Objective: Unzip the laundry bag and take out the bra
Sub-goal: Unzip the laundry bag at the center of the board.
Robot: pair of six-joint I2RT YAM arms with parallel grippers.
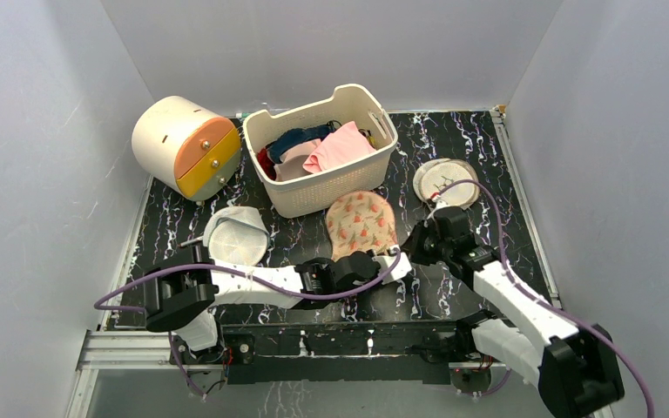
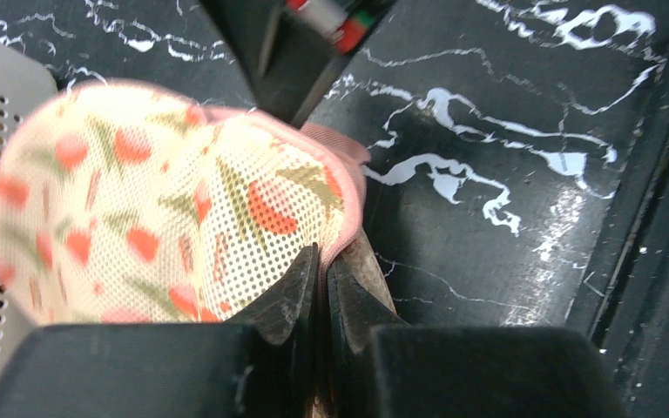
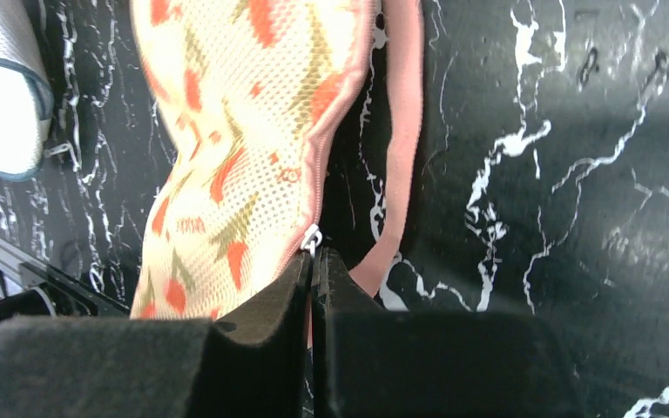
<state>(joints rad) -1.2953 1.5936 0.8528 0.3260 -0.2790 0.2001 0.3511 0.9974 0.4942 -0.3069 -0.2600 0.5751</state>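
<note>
The laundry bag (image 2: pixel 139 200) is fine perforated mesh cloth, matt, edged with a smoother pink fabric trim (image 3: pixel 405 131). Its zip pull (image 3: pixel 311 239) looks like bright metal, though it is too small to be sure. The table (image 3: pixel 575 174) top is black, marble-veined and glossy, catching the light. The basket (image 1: pixel 331 196) is matt white perforated plastic. The left gripper (image 2: pixel 322 261) has matt black fingers (image 2: pixel 287 300), lightly scuffed and grainy along the edges.

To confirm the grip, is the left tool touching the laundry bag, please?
Touching: the left wrist view shows the left tool pinching the laundry bag at its pink trim.
</note>
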